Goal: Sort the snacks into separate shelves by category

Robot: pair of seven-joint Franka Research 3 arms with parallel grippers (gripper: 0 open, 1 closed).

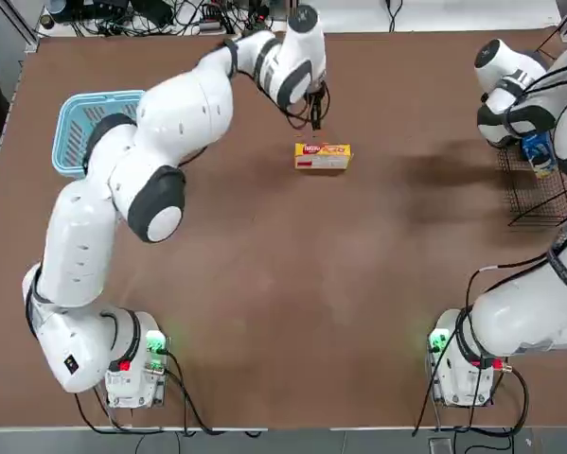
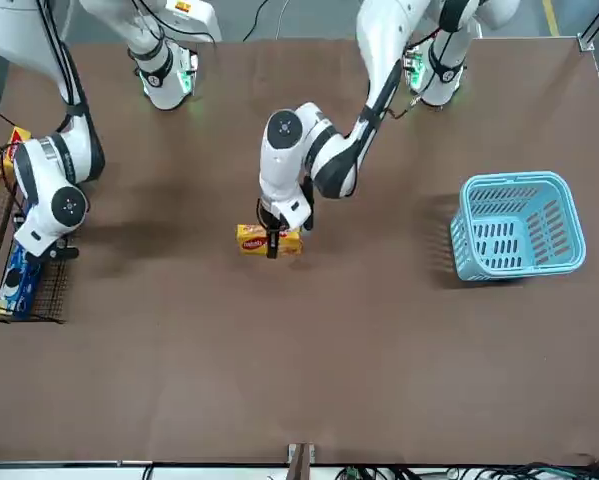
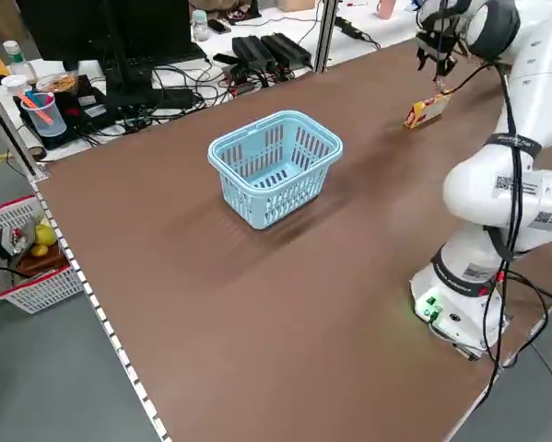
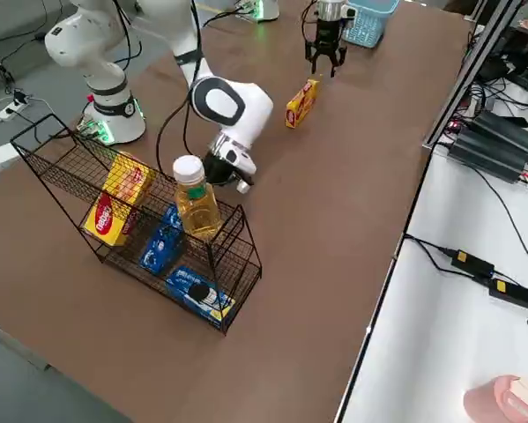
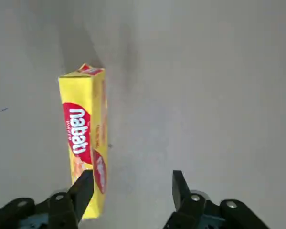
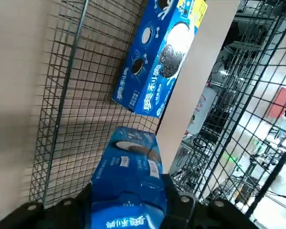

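A long yellow box (image 1: 322, 156) with a red logo lies flat on the table's far middle, also in the front view (image 2: 254, 240). My left gripper (image 1: 314, 118) hovers just above it, open; the left wrist view shows the box (image 5: 83, 143) under one finger, not in the gap of the gripper (image 5: 131, 183). At the table's right edge, my right gripper (image 6: 128, 200) is shut on a blue packet (image 6: 131, 167) over the black wire rack (image 4: 70, 150). The rack holds a yellow box (image 4: 114, 198) and blue packets (image 4: 197, 295).
A light blue slotted basket (image 1: 75, 123) stands at the far left of the table. A capped bottle (image 4: 196, 198) of yellowish liquid stands at the rack. Another blue box (image 6: 157, 62) lies on the rack's mesh floor beyond the held packet.
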